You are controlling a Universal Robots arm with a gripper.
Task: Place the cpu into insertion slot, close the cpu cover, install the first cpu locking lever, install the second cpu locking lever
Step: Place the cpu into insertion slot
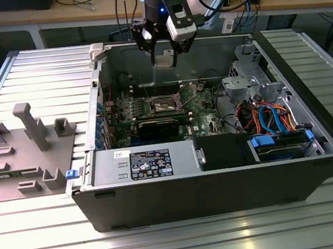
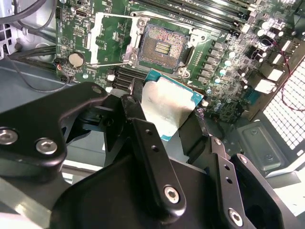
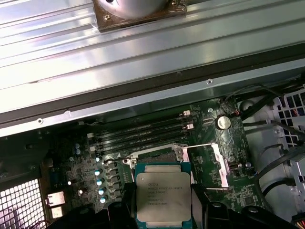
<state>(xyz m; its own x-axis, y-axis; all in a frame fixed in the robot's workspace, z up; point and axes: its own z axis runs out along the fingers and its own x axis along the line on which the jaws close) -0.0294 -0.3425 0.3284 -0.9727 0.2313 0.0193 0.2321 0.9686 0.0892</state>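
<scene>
Now the gripper (image 1: 163, 57) hangs over the open computer case (image 1: 223, 193), above the green motherboard (image 1: 204, 111) and near the case's far wall as the exterior view shows it. Its black fingers (image 2: 143, 129) are clamped on the cpu (image 2: 167, 102), one against each side edge. The chip is carried in the air, clear of the board, and its dull silver top faces the cameras in both wrist views.

The insertion slot (image 2: 162, 46) lies uncovered on the board, with its dark square contact field and shiny rim in plain sight in the second wrist view. It is near the chip but apart from it. The cpu cover (image 2: 110, 39), a thin silver frame with a square window, is folded back off the slot and sits just beside it. A thin wire lever (image 2: 109, 64) runs along one edge of the cover. A round coin battery (image 2: 75, 59) sits on the board just past the cover, and the long memory slots (image 3: 143, 131) run near the socket.

In the first wrist view the held chip hides much of the slot.

The case stands on a ribbed aluminium table (image 1: 38, 67). A grey fixture (image 1: 28, 132) lies at the exterior view's left, a labelled power supply (image 1: 150, 163) runs along the case's near wall, and blue cables (image 1: 271, 114) lie toward the exterior view's right
</scene>
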